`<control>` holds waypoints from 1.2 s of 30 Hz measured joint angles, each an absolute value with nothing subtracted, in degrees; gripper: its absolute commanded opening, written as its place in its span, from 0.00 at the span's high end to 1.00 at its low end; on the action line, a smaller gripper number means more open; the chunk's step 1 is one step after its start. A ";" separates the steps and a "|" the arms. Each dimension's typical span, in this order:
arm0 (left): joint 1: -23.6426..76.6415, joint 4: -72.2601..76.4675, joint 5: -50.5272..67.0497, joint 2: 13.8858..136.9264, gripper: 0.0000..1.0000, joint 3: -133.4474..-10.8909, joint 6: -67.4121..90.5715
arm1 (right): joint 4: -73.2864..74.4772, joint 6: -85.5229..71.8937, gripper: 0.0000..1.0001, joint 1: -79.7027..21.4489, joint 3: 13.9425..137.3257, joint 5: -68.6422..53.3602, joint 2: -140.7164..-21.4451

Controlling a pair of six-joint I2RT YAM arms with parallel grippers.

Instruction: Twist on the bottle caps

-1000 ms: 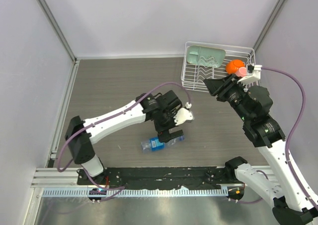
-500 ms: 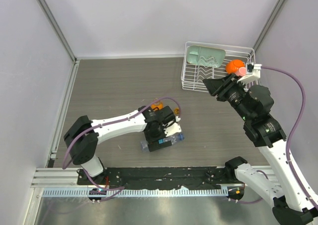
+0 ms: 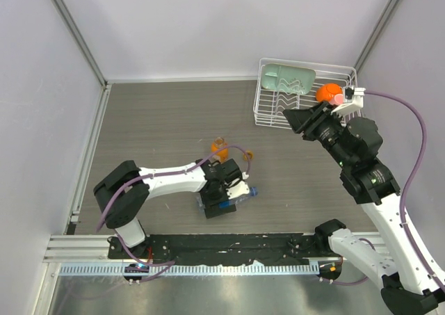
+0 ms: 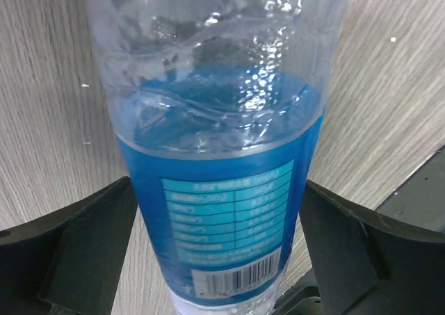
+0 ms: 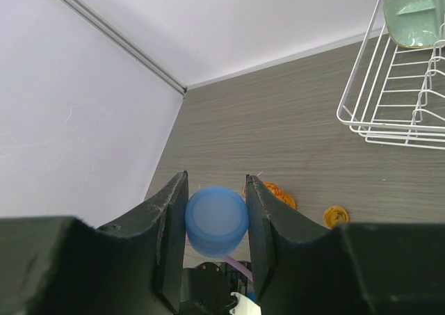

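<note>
The clear bottle (image 3: 240, 194) with the blue label lies on its side near the table's front edge. My left gripper (image 3: 221, 198) is down over it, and in the left wrist view its fingers (image 4: 83, 245) are open on both sides of the label (image 4: 222, 217). My right gripper (image 3: 295, 120) hovers high beside the rack, shut on the blue cap (image 5: 216, 220). The squat orange bottle (image 3: 220, 148) stands just behind the left gripper, and it also shows in the right wrist view (image 5: 280, 194). The orange cap (image 3: 249, 155) lies on the table to its right, and the right wrist view (image 5: 336, 215) shows it too.
A white wire rack (image 3: 261, 113) stands at the back right, holding a green dish (image 3: 288, 77), an orange ball (image 3: 328, 92) and a pink cup (image 3: 338, 100). Walls close the table on the left, back and right.
My left gripper has come down and toward the front, from above the clear bottle onto it. This uncovered the orange bottle and the orange cap. The right arm has not moved.
</note>
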State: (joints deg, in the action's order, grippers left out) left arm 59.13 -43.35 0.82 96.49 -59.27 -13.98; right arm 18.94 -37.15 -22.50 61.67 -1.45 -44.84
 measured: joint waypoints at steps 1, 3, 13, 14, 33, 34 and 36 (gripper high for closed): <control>59.16 -42.94 0.51 96.49 0.02 -58.74 -14.11 | 18.92 -37.15 0.72 -22.50 61.73 -1.48 -45.01; 59.16 -41.71 -0.03 96.47 0.04 -58.19 -14.26 | 18.92 -37.15 0.73 -22.50 61.80 -1.58 -45.32; 59.16 -35.99 0.27 96.49 0.23 -58.13 -14.55 | 18.94 -37.17 0.74 -22.50 61.82 -2.07 -46.19; 59.16 -35.66 0.32 96.49 0.24 -58.11 -14.59 | 18.92 -37.17 0.74 -22.50 61.82 -2.07 -46.17; 56.12 -40.80 -4.19 80.73 0.40 -67.66 -20.01 | 23.90 -30.74 0.79 -22.50 71.88 -3.33 -53.28; 54.92 -42.00 -4.12 78.83 0.41 -71.48 -19.99 | 24.58 -29.93 0.79 -22.50 73.21 -3.84 -54.00; 52.77 -43.51 -2.76 75.72 0.43 -77.32 -19.84 | 25.82 -28.45 0.79 -22.50 76.12 -5.08 -55.61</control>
State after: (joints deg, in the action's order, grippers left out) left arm 52.77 -43.51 -2.76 75.72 -77.32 -19.84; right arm 25.82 -28.45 -22.50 76.12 -5.08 -55.61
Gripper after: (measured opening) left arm 0.612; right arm 0.397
